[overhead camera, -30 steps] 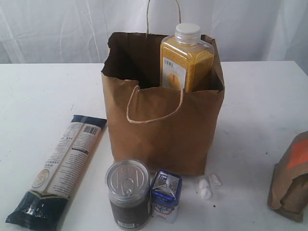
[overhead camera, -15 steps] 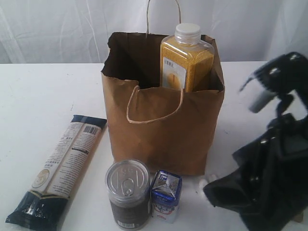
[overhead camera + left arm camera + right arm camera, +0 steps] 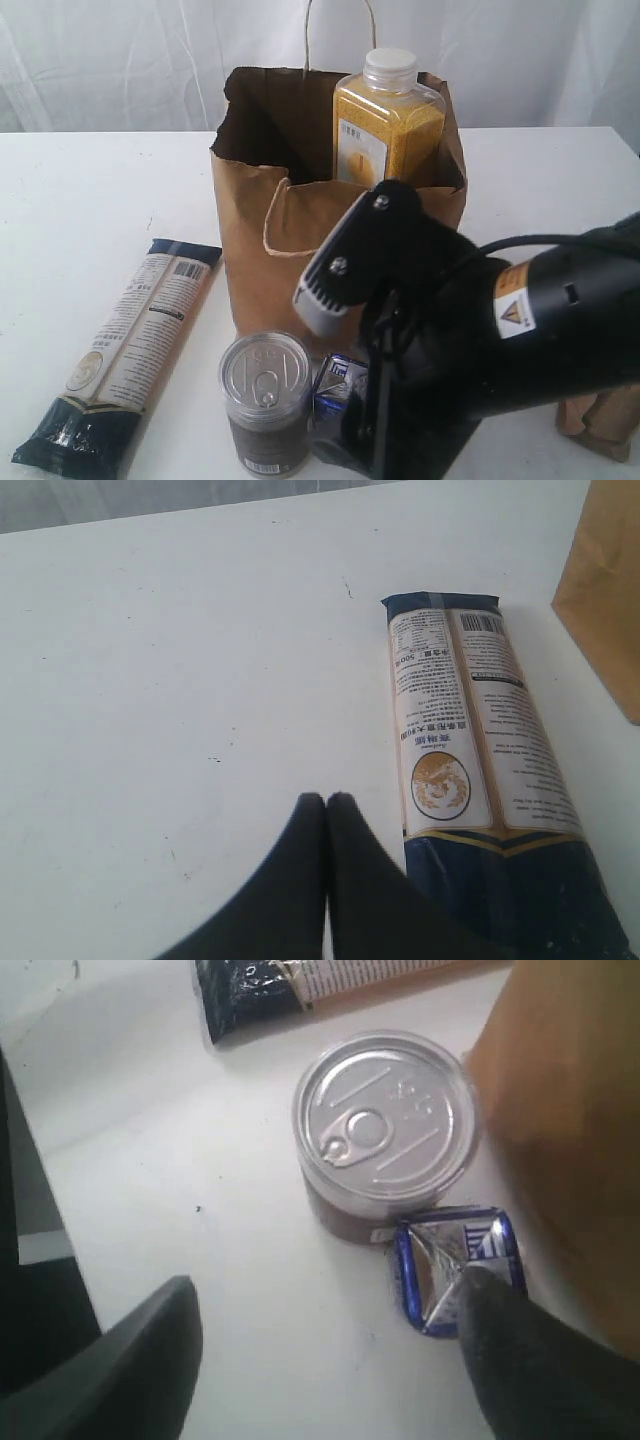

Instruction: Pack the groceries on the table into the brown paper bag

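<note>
The brown paper bag stands upright on the table, and the yellow-grain bottle sits inside it, cap above the rim. In front stand the silver-topped can and the blue-white carton, which my right arm half covers. My right gripper hangs open over the table beside the carton, one finger overlapping its top, the can just beyond. The navy-cream packet lies flat beside my left gripper, which is shut on nothing. No gold-lidded jar shows.
The brown pouch peeks out at the right edge behind my right arm. A bag corner stands past the packet's far end. White curtain backs the table. Bare tabletop stretches to the left of the packet.
My right arm has swung in from the right and now hangs over the carton, hiding most of the pouch and the white scraps by the bag. The groceries have not moved.
</note>
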`<state>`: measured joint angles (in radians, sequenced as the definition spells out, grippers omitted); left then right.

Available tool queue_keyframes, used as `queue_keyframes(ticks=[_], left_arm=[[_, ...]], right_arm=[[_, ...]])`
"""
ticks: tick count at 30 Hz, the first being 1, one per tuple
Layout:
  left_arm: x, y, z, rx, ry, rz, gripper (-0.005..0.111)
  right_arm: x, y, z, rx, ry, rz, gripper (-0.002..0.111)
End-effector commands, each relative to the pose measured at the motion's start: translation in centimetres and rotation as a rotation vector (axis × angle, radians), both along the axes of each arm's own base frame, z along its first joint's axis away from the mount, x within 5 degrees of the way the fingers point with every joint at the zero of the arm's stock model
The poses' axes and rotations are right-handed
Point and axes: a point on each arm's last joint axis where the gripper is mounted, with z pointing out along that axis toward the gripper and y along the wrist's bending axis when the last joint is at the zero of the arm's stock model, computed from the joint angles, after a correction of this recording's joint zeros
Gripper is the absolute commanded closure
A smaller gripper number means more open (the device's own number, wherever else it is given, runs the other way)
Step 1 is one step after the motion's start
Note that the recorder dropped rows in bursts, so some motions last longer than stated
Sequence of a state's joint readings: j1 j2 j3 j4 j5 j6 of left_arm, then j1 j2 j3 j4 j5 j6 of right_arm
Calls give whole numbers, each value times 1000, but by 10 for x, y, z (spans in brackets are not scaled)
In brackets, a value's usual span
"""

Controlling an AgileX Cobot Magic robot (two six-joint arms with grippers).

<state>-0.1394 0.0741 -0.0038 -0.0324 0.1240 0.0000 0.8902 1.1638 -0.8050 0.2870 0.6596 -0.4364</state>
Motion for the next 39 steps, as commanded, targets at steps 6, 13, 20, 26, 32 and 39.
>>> queue_keyframes(ticks=[6, 13, 20, 26, 32, 39], left_arm=[[0, 0, -1, -7, 4, 2, 107], [0, 0, -1, -7, 4, 2, 107], [0, 0, -1, -7, 4, 2, 107], [0, 0, -1, -7, 4, 2, 107], [0, 0, -1, -7, 4, 2, 107], [0, 0, -1, -7, 4, 2, 107]], right_arm=[[12, 27, -26, -39, -70, 57, 31], [24, 36, -33, -22, -151, 57, 28], [33, 45, -39, 2, -215, 54, 24], [37, 49, -49, -13, -205, 52, 24], [40, 52, -46, 32, -247, 36, 24], [40, 52, -46, 30, -245, 37, 24]])
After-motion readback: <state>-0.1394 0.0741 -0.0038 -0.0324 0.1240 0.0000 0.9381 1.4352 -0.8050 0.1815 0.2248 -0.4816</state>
